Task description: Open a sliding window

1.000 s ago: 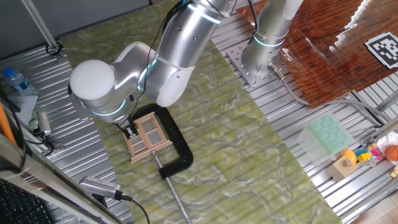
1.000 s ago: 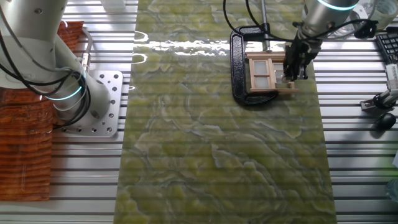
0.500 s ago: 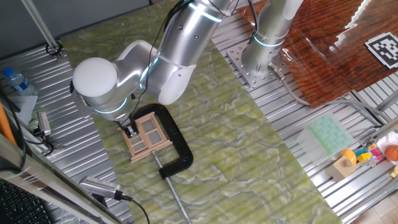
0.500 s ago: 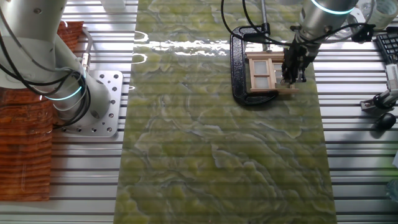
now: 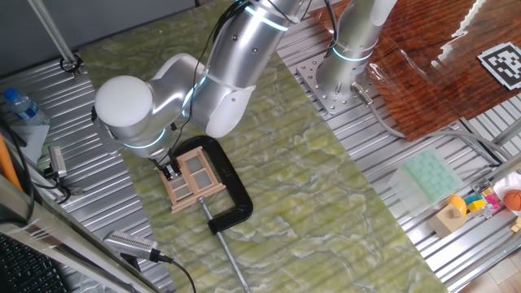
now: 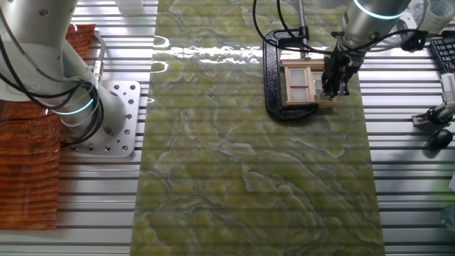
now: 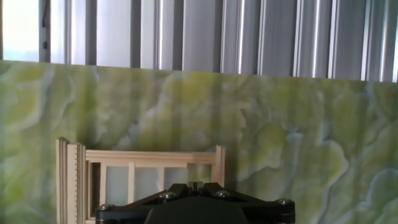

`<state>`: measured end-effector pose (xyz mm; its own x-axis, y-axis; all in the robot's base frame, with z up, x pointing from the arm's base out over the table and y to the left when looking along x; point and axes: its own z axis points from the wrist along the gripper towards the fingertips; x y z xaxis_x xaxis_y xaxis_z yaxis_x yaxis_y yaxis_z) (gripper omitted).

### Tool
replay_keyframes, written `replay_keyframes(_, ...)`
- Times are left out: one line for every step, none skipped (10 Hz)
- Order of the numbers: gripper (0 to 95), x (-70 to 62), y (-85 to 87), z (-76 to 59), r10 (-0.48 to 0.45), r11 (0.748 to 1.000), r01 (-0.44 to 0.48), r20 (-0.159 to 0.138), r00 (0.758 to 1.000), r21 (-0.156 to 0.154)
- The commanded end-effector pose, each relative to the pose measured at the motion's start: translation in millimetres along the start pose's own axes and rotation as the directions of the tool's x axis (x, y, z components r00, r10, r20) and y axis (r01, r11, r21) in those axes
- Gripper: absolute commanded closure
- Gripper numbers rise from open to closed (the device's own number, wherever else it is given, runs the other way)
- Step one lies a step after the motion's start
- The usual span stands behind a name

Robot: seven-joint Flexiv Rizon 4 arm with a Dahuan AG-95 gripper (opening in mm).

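The sliding window is a small tan wooden frame with cross bars, lying flat on the green marbled mat and held inside a black C-clamp. It also shows in the other fixed view and in the hand view. My gripper points down at the window's outer side, away from the clamp's spine, and its tips touch the wood. In the hand view the gripper has its two fingers closed together just below the frame's top bar. Whether they pinch any part of the window is hidden.
The clamp's screw rod sticks out toward the mat's near edge. A water bottle and cables lie on the ribbed metal table beside the mat. A green tray and toys sit far off. A second arm's base stands off the mat.
The gripper and arm have shifted slightly toward the clamp side over the window edge during the last second. Almost nothing has moved in the last half second.
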<state>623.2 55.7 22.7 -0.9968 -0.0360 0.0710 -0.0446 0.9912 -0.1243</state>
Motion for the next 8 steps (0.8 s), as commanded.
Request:
replay_keyframes(95.0,-0.5,-0.1,0.0,-0.005,1.000,0.005,-0.002,1.000,-0.003)
replay_keyframes(95.0,-0.5,-0.2,0.3,-0.009,1.000,0.009,-0.003,1.000,-0.005)
replay_keyframes(95.0,-0.6,-0.2,0.7,-0.009,1.000,0.009,-0.004,1.000,-0.005)
replay_keyframes(95.0,-0.8,-0.3,1.6,-0.009,1.000,0.009,-0.004,1.000,-0.006)
replay_keyframes(95.0,-1.0,-0.3,2.5,-0.010,1.000,0.010,-0.004,1.000,-0.007)
replay_keyframes(95.0,-1.0,-0.4,2.8,-0.014,1.000,0.014,-0.003,1.000,-0.011)
replay_keyframes(95.0,-1.0,-0.3,2.9,-0.016,1.000,0.016,-0.003,1.000,-0.015)
replay_keyframes(95.0,-0.9,0.1,2.9,-0.018,1.000,0.018,-0.002,1.000,-0.023)
